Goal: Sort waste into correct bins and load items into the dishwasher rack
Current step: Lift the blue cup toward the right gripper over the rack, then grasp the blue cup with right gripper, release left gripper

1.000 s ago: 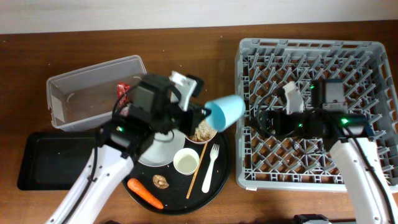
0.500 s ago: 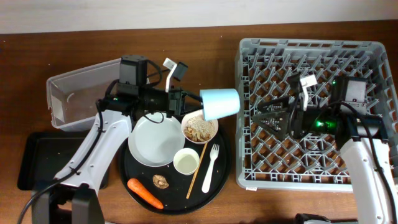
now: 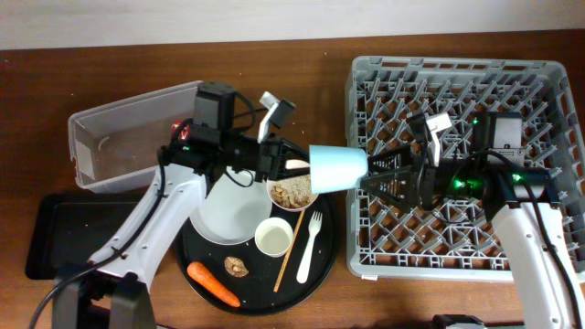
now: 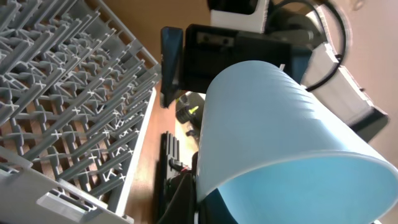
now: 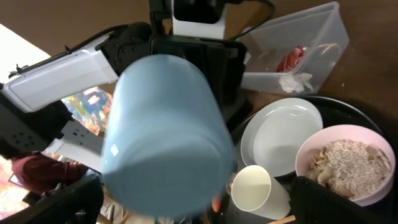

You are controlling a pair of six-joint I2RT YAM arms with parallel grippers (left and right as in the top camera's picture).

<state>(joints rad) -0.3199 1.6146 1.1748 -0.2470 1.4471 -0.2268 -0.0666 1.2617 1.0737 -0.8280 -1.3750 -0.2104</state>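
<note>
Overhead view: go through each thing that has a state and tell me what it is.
light-blue cup, on its side in midair, held by left gripper
right gripper, open, near the cup's base
pink bowl, holds food scraps
white cup, upright, empty
white plate, bare
clear tub, holds red wrapper and white paper
dishwasher rack, no dishes inside

No legible text, labels, brands or numbers on anything in view.

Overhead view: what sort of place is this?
Probably a staged dish-clearing station, not a real kitchen: a grey rack on a wooden table, a round tray with a plate and food scraps, and a clear tub holding waste.
</note>
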